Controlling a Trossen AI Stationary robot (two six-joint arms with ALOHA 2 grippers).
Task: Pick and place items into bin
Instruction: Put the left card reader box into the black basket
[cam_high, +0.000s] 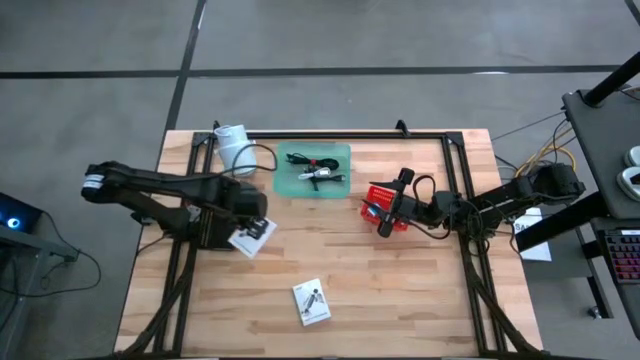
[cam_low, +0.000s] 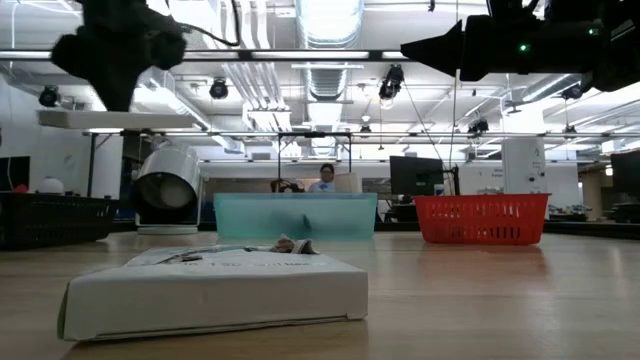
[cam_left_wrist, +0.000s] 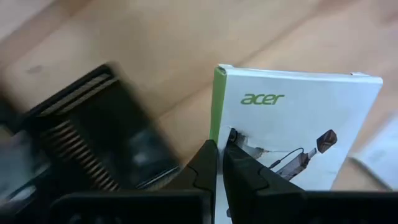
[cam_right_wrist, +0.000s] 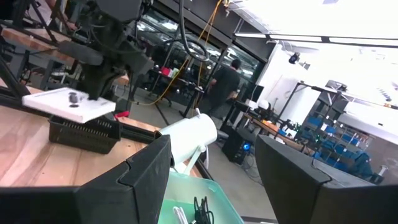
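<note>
White Acer box hangs above the wooden table, pinched at its edge by the left gripper, whose fingers are squeezed tight on it. Another white box lies flat on the table nearer the front. Black cables sit in the green bin. The right gripper hangs by the red basket with its fingers wide apart, holding nothing.

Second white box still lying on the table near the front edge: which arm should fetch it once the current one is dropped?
Left, probably. The left gripper, shut on a white Acer box, is nearer the loose white box. The right gripper hangs open over the red basket, farther away.
</note>
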